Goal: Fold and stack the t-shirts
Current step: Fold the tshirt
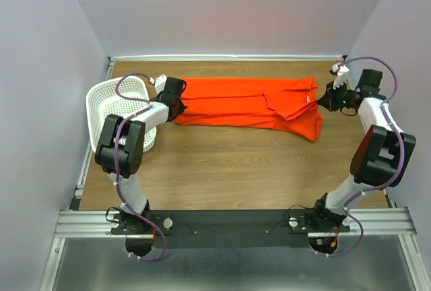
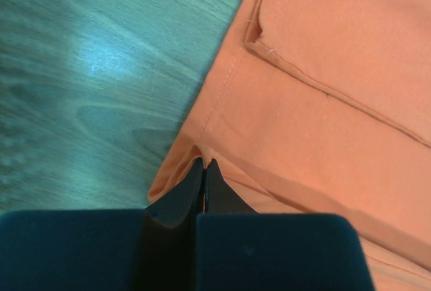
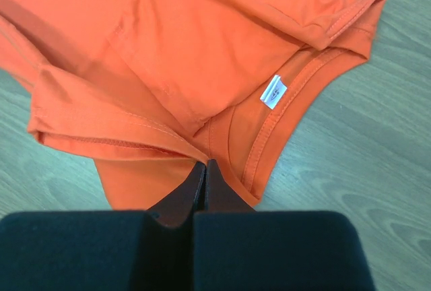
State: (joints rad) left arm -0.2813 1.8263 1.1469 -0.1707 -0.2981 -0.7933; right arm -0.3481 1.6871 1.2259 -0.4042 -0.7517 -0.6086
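I count one orange-red t-shirt (image 1: 249,106), lying as a long folded band across the far half of the table (image 1: 229,163). My two grippers are at its two ends. My left gripper (image 2: 204,163) has its jaws pressed together on the hem edge. My right gripper (image 3: 205,164) is pinched tight on the cloth beside the collar, near the single white neck label (image 3: 273,91). One white perforated basket (image 1: 108,102) sits at the table's left edge, just beside my left arm.

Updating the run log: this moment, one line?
left gripper shut on t-shirt edge | right gripper shut on opposite edge | t-shirt partly folded
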